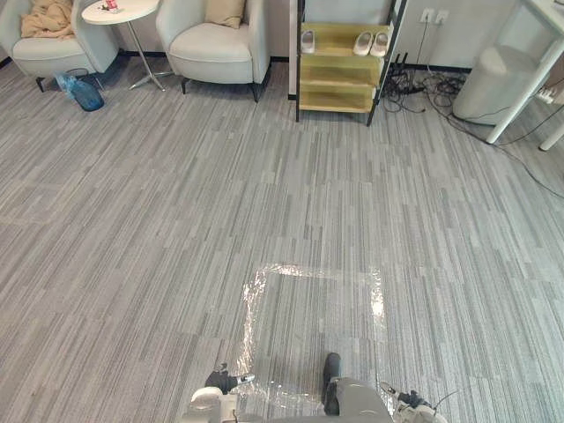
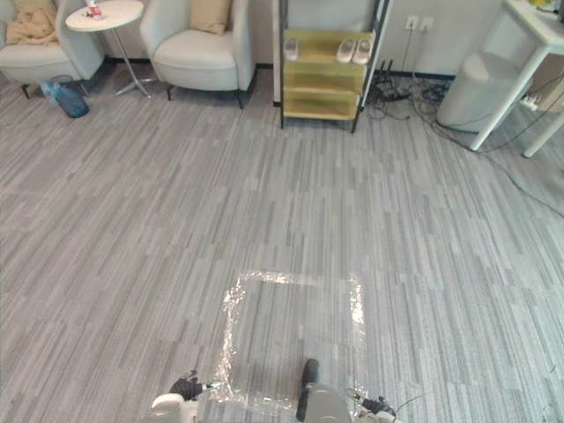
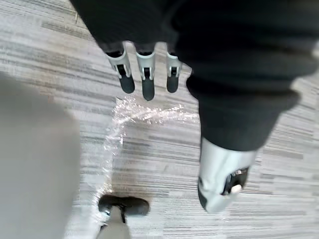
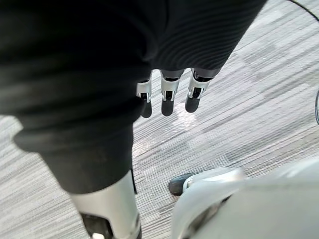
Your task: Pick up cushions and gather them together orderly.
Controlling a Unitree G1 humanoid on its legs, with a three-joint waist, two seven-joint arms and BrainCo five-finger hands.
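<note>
While left hand [image 3: 148,74] hangs slack, right hand [image 4: 168,93]—seemingly—hangs likewise.

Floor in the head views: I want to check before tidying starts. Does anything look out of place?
Yes. A square outline of clear tape is stuck down just ahead, crinkled and wavy. A blue see-through container stands beside the far-left armchair.

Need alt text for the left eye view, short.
A wide stretch of grey striped carpet with a square of clear tape marked on it near the camera. Along the far wall stand two pale armchairs, one holding a tan cushion, the other a tan bundle, with a round white table between them and a yellow shelf of shoes beside.
</note>
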